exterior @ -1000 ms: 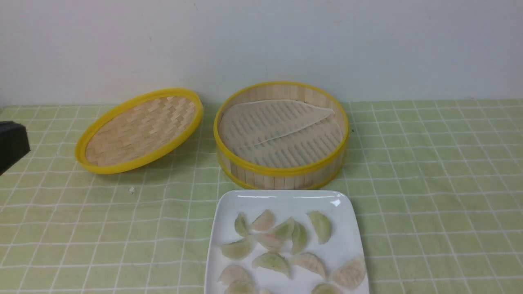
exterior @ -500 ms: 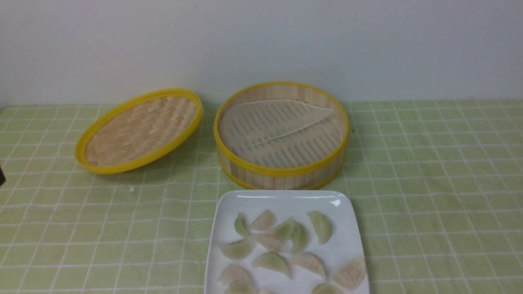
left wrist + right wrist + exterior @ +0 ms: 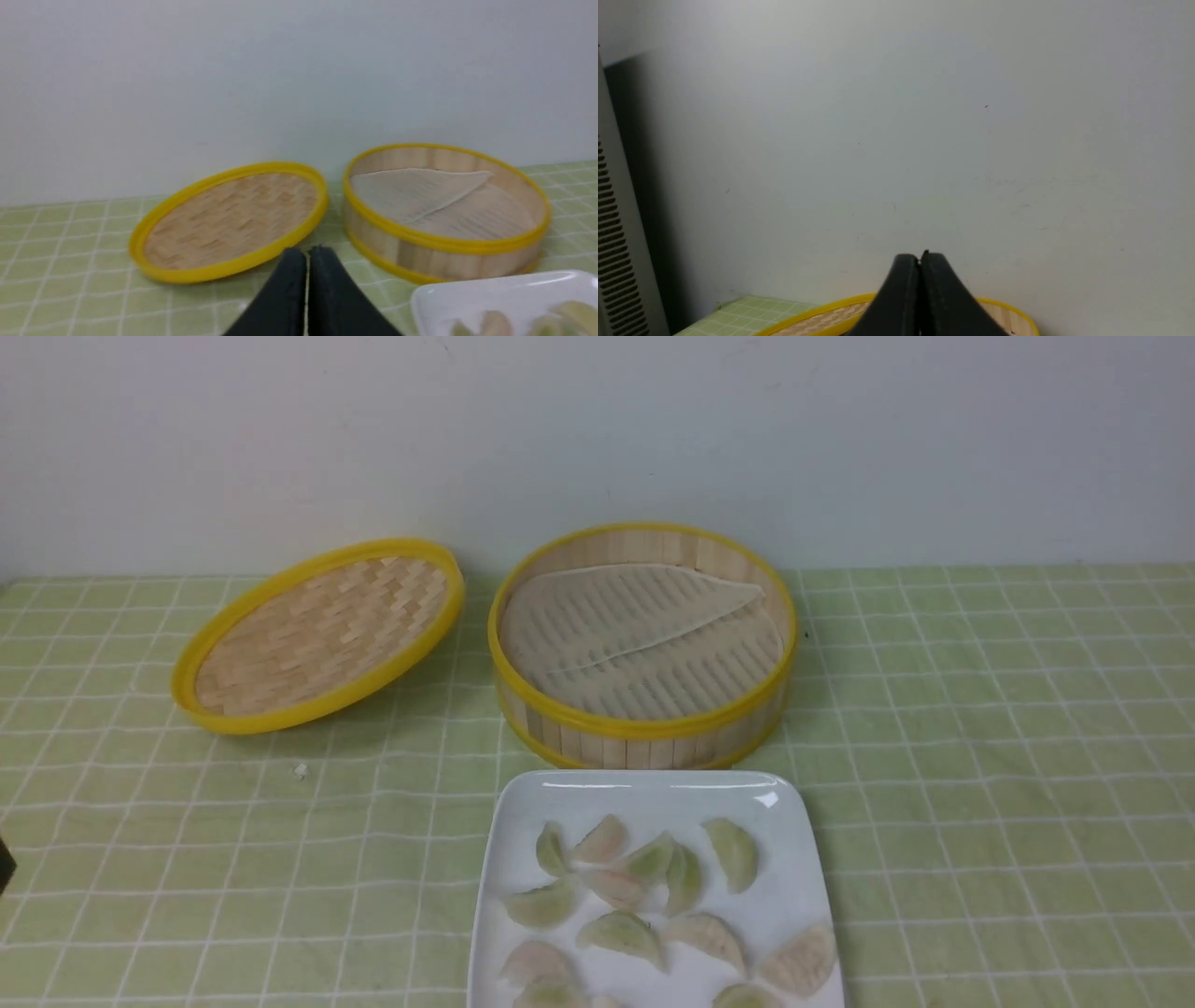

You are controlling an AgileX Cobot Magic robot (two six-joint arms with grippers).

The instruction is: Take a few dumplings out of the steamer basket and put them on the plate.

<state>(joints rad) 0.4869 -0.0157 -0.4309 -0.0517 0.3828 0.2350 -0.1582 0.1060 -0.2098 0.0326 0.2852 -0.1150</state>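
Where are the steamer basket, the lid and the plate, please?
steamer basket [image 3: 644, 723], front view, on its near yellow rim.
lid [image 3: 317, 635], front view, on its woven inside.
plate [image 3: 644, 798], front view, on the bare far part.

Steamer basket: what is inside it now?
The steamer basket holds only its pale ridged liner sheet; no dumplings show inside. Whatever lies under the liner is covered. The dumplings lie on the plate.

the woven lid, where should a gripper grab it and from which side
Grip the lid's raised yellow rim on its right, the edge nearest the steamer basket. The lid sits tilted, that edge lifted off the cloth, so a finger could probably slip beneath it there, coming from above.
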